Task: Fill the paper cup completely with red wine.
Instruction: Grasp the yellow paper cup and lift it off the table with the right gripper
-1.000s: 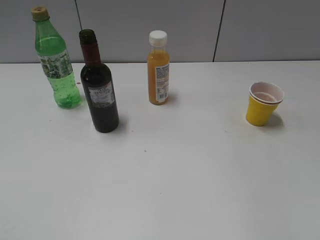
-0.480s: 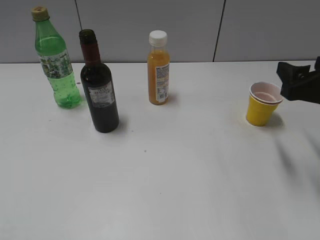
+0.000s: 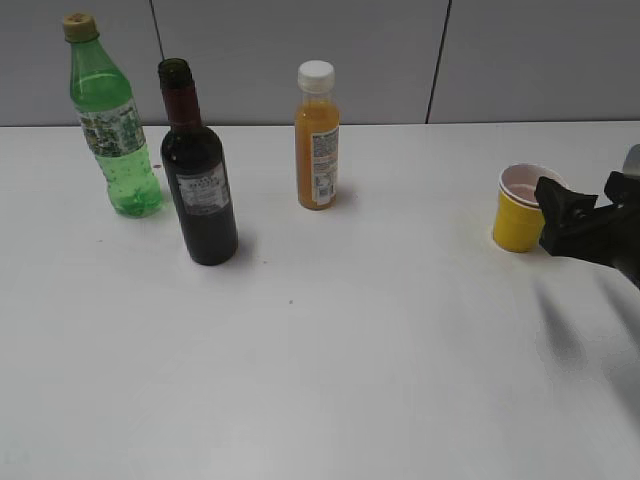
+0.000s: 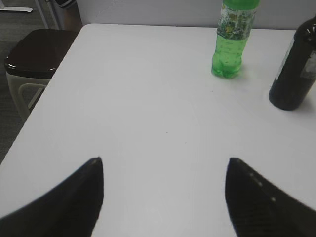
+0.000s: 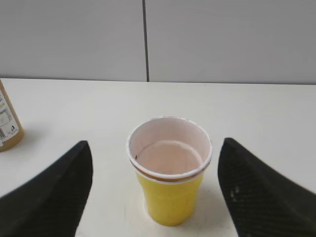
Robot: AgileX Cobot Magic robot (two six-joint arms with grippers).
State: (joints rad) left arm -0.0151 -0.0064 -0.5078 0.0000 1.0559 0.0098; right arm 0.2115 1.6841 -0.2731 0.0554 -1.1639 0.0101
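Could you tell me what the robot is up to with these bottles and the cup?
The right hand, open, is lined up on the empty paper cup without touching it. The left hand, also open, hovers over bare table short of the wine bottle, which stands uncapped and untouched. Nothing is poured yet.

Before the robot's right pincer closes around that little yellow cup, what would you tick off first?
1. Paper cup upright: ok, it stands on the table.
2. Right pincer open: ok, its fingers stand wide on either side of the cup, touching neither wall.
3. Cup centred between the fingers: ok in the right wrist view.
4. Cup ready for wine: ok, no dark liquid shows inside, only a pinkish lining.
5. Wine bottle ready to pour: ok, upright with no cap on its neck.
6. Left pincer free to fetch the bottle: ok, open and holding nothing, with the bottle ahead at its right.
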